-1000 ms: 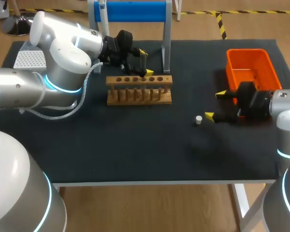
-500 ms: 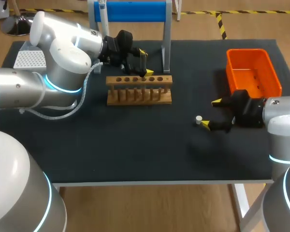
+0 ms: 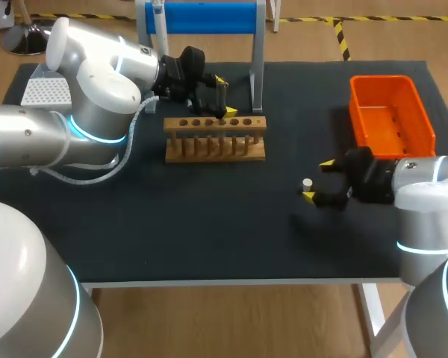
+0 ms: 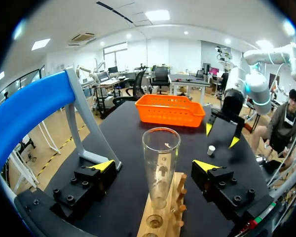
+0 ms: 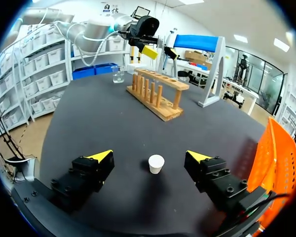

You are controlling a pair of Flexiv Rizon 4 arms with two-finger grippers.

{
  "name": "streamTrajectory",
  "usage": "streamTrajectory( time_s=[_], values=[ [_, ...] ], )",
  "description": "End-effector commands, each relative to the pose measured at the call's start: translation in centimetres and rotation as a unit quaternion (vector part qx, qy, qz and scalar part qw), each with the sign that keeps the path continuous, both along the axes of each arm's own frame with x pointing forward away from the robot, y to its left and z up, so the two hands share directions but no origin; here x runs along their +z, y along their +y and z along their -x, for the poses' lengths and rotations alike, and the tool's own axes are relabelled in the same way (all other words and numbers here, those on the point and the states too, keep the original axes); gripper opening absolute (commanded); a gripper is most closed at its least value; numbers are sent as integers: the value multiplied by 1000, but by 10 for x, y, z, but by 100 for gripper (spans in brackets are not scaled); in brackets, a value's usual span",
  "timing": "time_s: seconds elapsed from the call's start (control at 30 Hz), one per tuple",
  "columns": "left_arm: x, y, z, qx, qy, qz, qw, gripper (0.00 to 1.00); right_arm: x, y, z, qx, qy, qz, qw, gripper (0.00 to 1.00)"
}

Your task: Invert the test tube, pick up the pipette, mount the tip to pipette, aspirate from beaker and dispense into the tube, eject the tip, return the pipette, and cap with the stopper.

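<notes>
White stopper (image 5: pixel 156 164) lies between open right jaws, untouched; tube (image 4: pixel 160 168) between open left jaws.

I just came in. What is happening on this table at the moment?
Two robot arms are working with lab things. The left gripper is open on both sides of a test tube, which stands upright in the wooden rack; it does not touch the tube. The right gripper is open low over the table, with the small white stopper between its fingers, not yet gripped.
</notes>
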State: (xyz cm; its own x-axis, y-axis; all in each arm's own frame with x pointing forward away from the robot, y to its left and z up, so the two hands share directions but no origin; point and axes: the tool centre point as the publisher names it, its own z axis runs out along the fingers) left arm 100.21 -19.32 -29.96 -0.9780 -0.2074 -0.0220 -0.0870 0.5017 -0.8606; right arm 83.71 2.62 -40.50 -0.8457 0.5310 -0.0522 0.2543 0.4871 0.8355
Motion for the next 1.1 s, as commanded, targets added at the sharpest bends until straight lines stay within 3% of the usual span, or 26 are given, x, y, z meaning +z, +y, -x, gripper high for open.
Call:
streamTrajectory(
  time_s=[0.03,0.13,0.2,0.63,0.87,1.1],
  values=[
    [-1,0,0,0,-1,1,1000,100,-6,5,-2,-4,-1,2,1000,89],
    [-1,0,0,0,-1,1,1000,100,-8,6,-3,-6,0,2,1000,70],
    [-1,0,0,0,-1,1,1000,100,-9,7,-4,-7,1,3,1000,65],
    [-1,0,0,0,-1,1,1000,100,-16,9,-9,-17,4,5,1000,63],
    [-1,0,0,0,-1,1,1000,100,-20,9,-11,-20,6,7,1000,56],
    [-1,0,0,0,-1,1,1000,100,-24,10,-12,-21,8,9,1000,56]
  ],
)
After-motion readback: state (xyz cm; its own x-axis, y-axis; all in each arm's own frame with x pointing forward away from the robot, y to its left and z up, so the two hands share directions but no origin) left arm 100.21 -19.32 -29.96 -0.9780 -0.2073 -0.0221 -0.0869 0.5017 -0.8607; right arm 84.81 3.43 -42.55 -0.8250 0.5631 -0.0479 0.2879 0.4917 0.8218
